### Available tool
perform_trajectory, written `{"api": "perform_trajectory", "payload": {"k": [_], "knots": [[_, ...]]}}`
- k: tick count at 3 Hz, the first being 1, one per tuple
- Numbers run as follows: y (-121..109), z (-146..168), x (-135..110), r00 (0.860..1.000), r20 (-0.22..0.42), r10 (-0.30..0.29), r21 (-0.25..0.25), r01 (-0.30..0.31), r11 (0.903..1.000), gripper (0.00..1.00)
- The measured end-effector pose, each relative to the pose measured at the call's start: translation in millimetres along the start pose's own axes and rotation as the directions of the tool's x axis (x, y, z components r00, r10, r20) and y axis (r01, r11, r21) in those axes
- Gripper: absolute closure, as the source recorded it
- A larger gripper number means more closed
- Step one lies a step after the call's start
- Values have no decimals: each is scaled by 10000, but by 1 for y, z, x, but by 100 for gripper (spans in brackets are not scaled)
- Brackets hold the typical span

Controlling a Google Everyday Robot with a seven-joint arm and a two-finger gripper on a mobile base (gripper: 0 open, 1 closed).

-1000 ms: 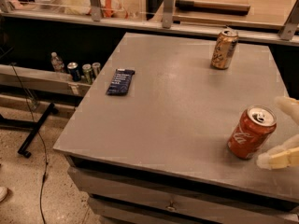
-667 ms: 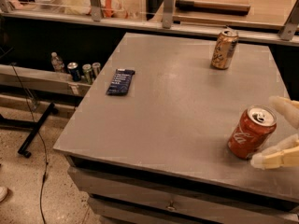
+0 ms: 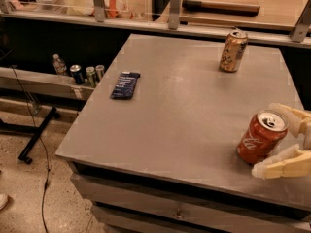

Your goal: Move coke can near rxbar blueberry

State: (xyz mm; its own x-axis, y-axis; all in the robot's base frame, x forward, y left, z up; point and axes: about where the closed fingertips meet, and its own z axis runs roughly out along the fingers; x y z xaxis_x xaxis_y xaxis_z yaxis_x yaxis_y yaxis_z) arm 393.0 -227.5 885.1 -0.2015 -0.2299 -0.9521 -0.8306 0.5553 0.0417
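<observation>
The coke can (image 3: 261,138) is red-orange with white script and a silver top. It stands upright near the table's front right corner. The rxbar blueberry (image 3: 125,85) is a flat dark navy bar lying near the table's left edge, far from the can. My gripper (image 3: 265,141) reaches in from the right edge of the camera view. Its two cream fingers are open and straddle the can: one finger (image 3: 291,114) behind the can's top, the other (image 3: 284,166) in front of its base.
A tan patterned can (image 3: 232,50) stands at the back right of the grey table (image 3: 184,115). Bottles and cans (image 3: 80,73) sit on a low shelf left of the table. A counter with a rail runs along the back.
My gripper has slid left, so its fingers now reach further around the coke can. The can, the bar and the tan can have not moved.
</observation>
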Motion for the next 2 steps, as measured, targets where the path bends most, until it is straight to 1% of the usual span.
{"api": "perform_trajectory", "payload": {"k": [1,2], "knots": [[2,4,2,9999,159,34,-100,-32,9999,18],[3,6,3,9997,233,45,-209,-41,9998,42]]}}
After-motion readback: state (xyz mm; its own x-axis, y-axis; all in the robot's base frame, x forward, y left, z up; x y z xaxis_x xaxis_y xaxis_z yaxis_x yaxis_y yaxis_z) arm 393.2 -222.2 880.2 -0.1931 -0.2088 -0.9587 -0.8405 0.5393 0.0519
